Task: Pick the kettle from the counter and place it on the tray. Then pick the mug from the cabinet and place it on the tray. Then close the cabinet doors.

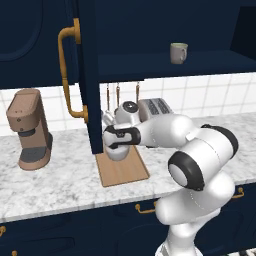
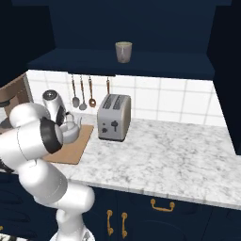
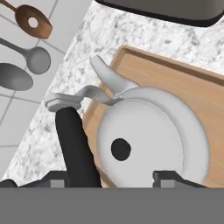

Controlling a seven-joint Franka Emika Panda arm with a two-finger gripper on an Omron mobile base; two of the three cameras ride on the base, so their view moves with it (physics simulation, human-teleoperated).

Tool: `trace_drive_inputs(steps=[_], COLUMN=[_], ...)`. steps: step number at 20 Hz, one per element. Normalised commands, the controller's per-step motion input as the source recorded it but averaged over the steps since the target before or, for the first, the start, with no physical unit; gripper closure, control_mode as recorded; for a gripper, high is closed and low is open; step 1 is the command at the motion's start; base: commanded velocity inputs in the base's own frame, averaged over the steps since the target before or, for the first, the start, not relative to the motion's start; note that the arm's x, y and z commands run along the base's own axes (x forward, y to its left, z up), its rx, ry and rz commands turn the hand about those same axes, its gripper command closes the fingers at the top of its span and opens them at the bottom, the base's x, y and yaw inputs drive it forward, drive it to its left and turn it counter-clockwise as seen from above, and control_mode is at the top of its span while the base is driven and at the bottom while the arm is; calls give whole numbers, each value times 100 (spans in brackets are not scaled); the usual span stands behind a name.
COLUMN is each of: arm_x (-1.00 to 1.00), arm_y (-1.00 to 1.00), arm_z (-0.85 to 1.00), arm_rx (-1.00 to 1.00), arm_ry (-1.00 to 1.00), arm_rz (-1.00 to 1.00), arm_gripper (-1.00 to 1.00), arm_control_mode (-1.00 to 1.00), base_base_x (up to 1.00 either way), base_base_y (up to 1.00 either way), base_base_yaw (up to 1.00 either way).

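Kettle (image 3: 148,135) sits on tray (image 3: 197,94) near tray's back edge. Hand (image 3: 116,177) above kettle, fingers spread, gripping nothing. Mug (image 1: 178,52) on cabinet shelf (image 1: 165,64).

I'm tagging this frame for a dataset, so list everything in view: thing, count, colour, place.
kettle: one, silvery-white with dark handle, on the tray
tray: one, light-brown wood, on the counter
counter: one, white-grey marbled, above navy drawers
mug: one, pale grey-green, on the cabinet shelf
cabinet: one, dark navy, open, above the counter
cabinet doors: two swung open, one at left and one at right, navy, brass bar handle
toaster: one, silver, beside the tray
coffee machine: one, brown, far left of the counter
hanging utensils: four, on the tiled wall
gripper: one, dark fingertips apart over the kettle
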Motion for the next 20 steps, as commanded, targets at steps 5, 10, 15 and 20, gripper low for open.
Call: trace_drive_inputs(steps=[5, 10, 15, 20], arm_x=[-1, -10, -7, -19], arm_y=[-25, -11, 0, 0], arm_z=[0, 22, 41, 39], arm_rx=[1, 0, -1, -4], arm_ry=[0, 0, 0, 0], arm_rz=[0, 0, 2, 1], arm_gripper=[-100, -100, -100, -100], arm_control_mode=[-100, -100, -100, -100], base_base_x=[0, 0, 0, 0], base_base_y=[0, 0, 0, 0], base_base_yaw=[0, 0, 0, 0])
